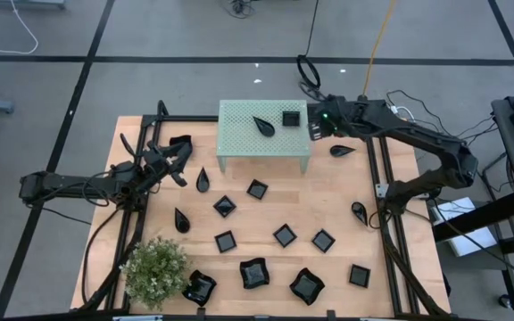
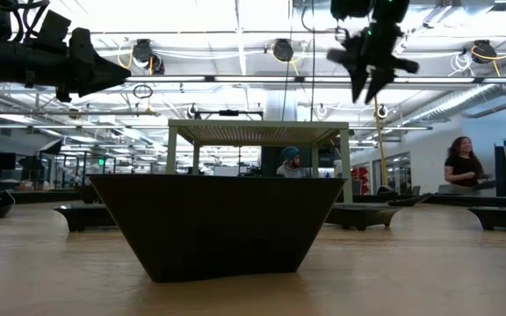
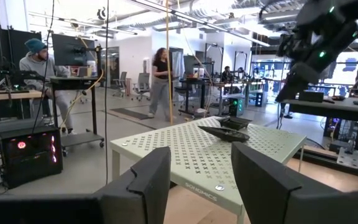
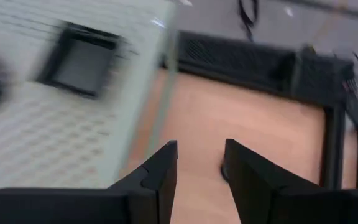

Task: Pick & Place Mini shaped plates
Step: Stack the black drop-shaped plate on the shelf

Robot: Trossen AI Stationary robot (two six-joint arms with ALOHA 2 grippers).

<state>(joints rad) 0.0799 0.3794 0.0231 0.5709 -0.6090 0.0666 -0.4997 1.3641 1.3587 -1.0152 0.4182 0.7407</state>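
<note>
High view: right gripper (image 1: pixel 316 127) — fingers apart, empty — hovers beside the mint-green perforated stand (image 1: pixel 239 134) bearing a small glossy black square plate (image 1: pixel 290 118); left gripper (image 1: pixel 178 157), fingers apart, waits over the bench.

5 teardrop plates (image 1: pixel 203 180), 7 small square plates (image 1: pixel 285 235), 4 wavy-edged plates (image 1: pixel 254 274), 1 stand (image 1: pixel 239 134), 1 plant (image 1: pixel 156 267).

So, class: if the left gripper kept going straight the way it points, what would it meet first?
Probably the mint-green stand: the open left gripper faces its near edge, with the teardrop plate farther on; height is unclear.
</note>
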